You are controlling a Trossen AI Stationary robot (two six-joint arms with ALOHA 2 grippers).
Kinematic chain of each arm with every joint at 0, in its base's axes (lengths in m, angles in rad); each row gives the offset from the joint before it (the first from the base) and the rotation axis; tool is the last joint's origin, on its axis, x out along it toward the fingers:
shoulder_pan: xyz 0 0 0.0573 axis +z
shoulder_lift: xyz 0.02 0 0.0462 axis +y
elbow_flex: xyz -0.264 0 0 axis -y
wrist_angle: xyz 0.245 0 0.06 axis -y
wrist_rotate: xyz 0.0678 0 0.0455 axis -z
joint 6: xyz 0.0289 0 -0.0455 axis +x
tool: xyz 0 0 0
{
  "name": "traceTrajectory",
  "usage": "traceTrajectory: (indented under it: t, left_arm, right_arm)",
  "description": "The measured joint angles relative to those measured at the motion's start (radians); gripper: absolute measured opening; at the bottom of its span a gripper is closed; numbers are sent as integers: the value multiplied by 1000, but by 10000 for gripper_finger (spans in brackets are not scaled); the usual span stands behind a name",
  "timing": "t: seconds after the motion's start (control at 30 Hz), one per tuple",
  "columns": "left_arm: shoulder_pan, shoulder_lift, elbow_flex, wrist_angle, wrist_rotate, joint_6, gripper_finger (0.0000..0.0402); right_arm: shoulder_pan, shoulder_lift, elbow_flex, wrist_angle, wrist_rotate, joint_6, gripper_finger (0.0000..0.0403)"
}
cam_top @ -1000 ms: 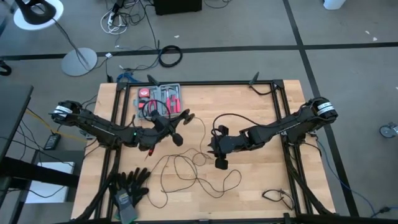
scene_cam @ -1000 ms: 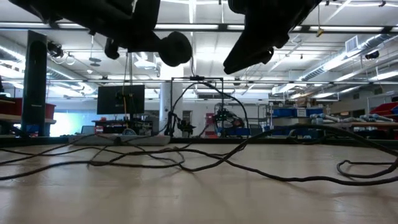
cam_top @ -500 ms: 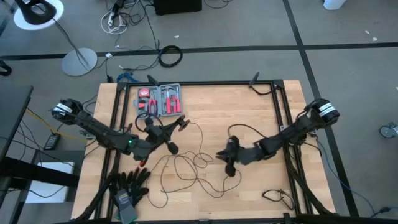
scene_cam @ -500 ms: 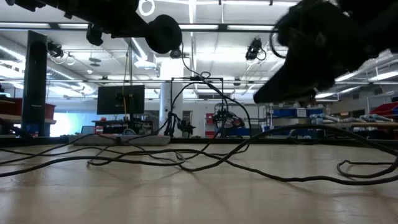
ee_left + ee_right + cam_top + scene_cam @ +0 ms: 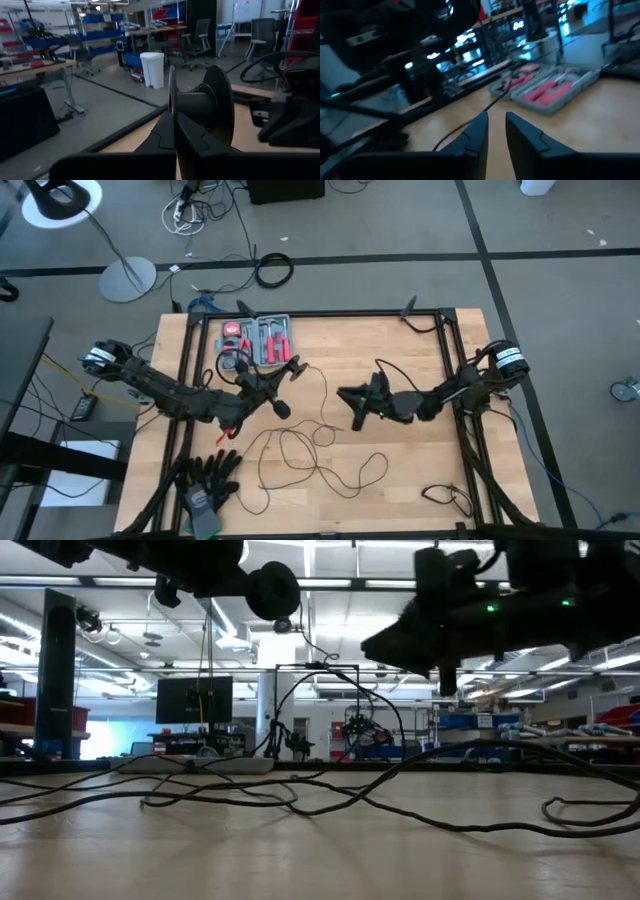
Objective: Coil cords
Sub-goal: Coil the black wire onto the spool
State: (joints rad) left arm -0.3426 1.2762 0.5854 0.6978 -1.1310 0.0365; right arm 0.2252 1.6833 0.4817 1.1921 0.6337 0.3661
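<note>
The cord is a thin black wire whose slack loops [image 5: 300, 450] lie on the wooden table [image 5: 400, 470]; they also show in the low view [image 5: 330, 802]. Its round black puck end [image 5: 272, 590] is held up over the table's left half by my shut left gripper [image 5: 278, 387]. From the puck the wire [image 5: 325, 385] hangs down to the loops. My right gripper [image 5: 348, 398] hovers level over the table's middle. It points toward the left gripper, with a narrow gap [image 5: 496, 124] between its fingers and nothing in that gap. My left gripper pinches the puck's nearer thin flange [image 5: 171, 107] between its two shut fingers, which come at it level from the table's left. The puck is lifted clear of the table. The wire runs slack from it down to the loops.
A grey tool case [image 5: 258, 340] lies at the far left and black gloves [image 5: 205, 477] at the near left. A short cable [image 5: 445, 496] lies near the right front corner. Black frame rails [image 5: 450, 350] run along the table's sides. Bare wood lies right of the loops.
My right gripper has swung from pointing down over the loops to pointing level at the left gripper, its tip going toward the table's far edge. My left gripper has raised the puck slightly. The loops on the table have stayed put.
</note>
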Motion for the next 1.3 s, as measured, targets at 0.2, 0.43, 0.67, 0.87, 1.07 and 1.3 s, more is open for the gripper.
traceTrajectory:
  t: [0.2, 0.43, 0.67, 0.87, 1.07, 1.3]
  left_arm:
    - [9, 0, 0, 58, 11, 68, 0]
    - [9, 0, 0, 60, 11, 58, 0]
    - [7, 0, 0, 60, 11, 39, 0]
    - [7, 0, 0, 70, 10, 62, 0]
    - [7, 0, 0, 69, 4, 71, 0]
    - [7, 0, 0, 67, -9, 93, 0]
  right_arm:
    - [-59, 1, 50, -8, -21, -51, 109]
    - [-115, 1, 87, -53, -169, -93, 144]
    - [-142, 1, 205, -276, -219, -230, 150]
    - [-167, 1, 289, -467, -178, -234, 148]
    - [-178, 0, 310, -484, -172, -316, 133]
    - [-154, 0, 311, -478, -142, -461, 116]
